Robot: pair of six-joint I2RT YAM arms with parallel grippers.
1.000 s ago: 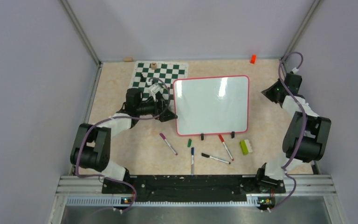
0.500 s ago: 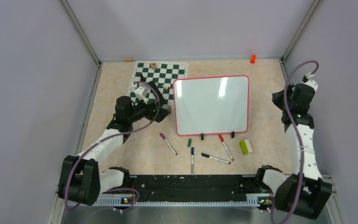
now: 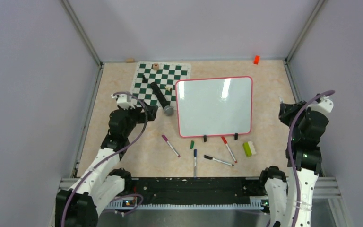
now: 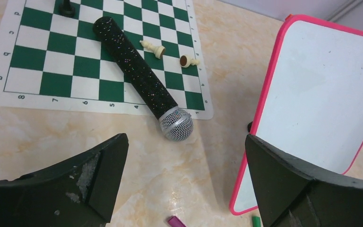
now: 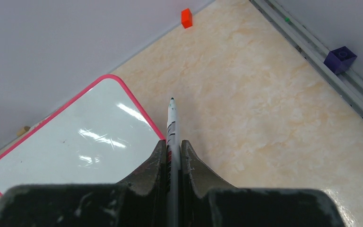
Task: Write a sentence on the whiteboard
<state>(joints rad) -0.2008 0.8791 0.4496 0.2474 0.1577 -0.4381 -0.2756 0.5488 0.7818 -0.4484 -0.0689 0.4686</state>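
Nearest the arm bases, four marker pens lie loose on the beige marbled tabletop [image 3: 274, 85]: a blue-capped marker [image 3: 194, 161], a black-capped marker [image 3: 218, 161], a red-capped marker [image 3: 229, 149] and a purple-capped marker [image 3: 170, 145]. A yellow-green toy brick [image 3: 249, 149] lies to their right. The left gripper [image 4: 185, 142] is spread wide and holds nothing. The right gripper [image 5: 173, 143] is clamped on a white marker [image 5: 172, 118] whose dark tip is bare. Mid-table, between the grippers, the glossy white whiteboard with a red-pink frame [image 3: 215, 106] stands propped on two black feet. Just left of it, a black glittery microphone with a silver mesh head [image 4: 142, 71] lies slanted across the green-and-white checkered chess mat [image 4: 38, 71], its head resting on the table past the mat's edge. A small orange block [image 3: 256, 59] sits by the back wall.
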